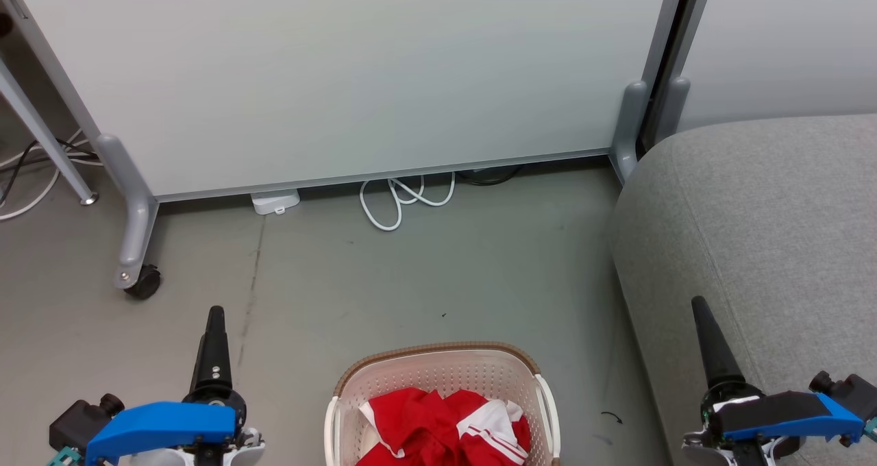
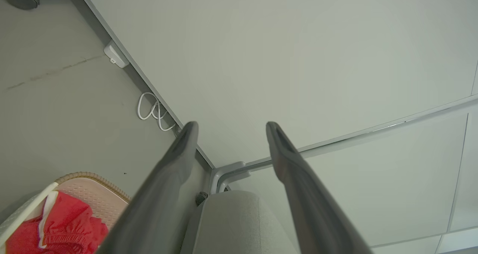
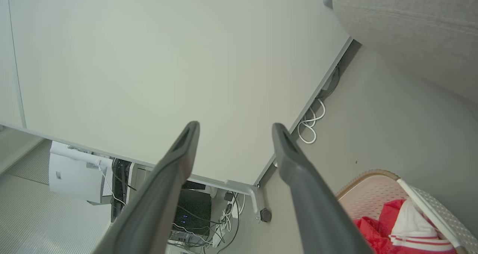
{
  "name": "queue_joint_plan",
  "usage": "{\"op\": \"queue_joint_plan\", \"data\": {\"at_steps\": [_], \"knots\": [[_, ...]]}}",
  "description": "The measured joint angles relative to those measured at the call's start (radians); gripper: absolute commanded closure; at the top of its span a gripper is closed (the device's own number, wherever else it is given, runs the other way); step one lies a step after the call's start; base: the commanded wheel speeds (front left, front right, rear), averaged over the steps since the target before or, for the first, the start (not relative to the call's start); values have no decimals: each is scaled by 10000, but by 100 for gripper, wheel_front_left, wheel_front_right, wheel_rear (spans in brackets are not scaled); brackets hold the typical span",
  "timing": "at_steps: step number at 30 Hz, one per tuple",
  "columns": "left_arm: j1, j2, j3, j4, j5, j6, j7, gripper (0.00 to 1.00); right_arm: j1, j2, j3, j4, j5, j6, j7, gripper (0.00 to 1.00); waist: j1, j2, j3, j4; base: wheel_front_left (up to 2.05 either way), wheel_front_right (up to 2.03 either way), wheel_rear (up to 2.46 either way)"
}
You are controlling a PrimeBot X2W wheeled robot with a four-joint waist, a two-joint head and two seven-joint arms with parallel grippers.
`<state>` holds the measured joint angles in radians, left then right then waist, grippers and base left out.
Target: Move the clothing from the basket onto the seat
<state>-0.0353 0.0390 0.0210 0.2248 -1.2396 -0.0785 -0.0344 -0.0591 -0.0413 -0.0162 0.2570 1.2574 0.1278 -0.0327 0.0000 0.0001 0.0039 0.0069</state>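
Observation:
The cream basket with a brown rim stands on the floor at the bottom centre of the head view. The clothing, red with white striped parts, lies crumpled inside it. The grey seat fills the right side. My left gripper hovers left of the basket, and my right gripper hangs over the seat's front edge. In the wrist views, both the left gripper and the right gripper stand open and empty. The wrist views also catch the basket, the clothing and the seat.
A white partition panel on grey legs with a caster closes off the back. A coiled white cable and a white adapter lie at its foot. Bare grey floor stretches between panel and basket.

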Motion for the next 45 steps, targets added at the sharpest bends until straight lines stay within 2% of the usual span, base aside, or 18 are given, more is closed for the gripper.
{"op": "queue_joint_plan", "data": {"at_steps": [13, 22, 31, 45], "knots": [[4, 21, -395, -96, 3388, 13, -431, 0, -59, -4, -27, -71, -3490, 2, -451, 0, 0, 0, 47, 27, 0, 0, 0], [4, 92, -660, -144, 5156, 4, -709, 0, -149, -8, 4, -109, -5085, 2, -721, 0, 0, 0, 101, 57, 0, 0, 0], [4, 169, -911, -155, 6485, 2, -953, 0, -182, -13, -56, 73, -6380, 12, -976, 0, 0, 0, 117, 93, 0, 0, 0], [4, 173, -1097, -132, 7862, 0, -1323, 0, -339, -23, -104, 372, -7856, 13, -1287, 0, 0, 0, 159, 108, 0, 0, 0]]}}
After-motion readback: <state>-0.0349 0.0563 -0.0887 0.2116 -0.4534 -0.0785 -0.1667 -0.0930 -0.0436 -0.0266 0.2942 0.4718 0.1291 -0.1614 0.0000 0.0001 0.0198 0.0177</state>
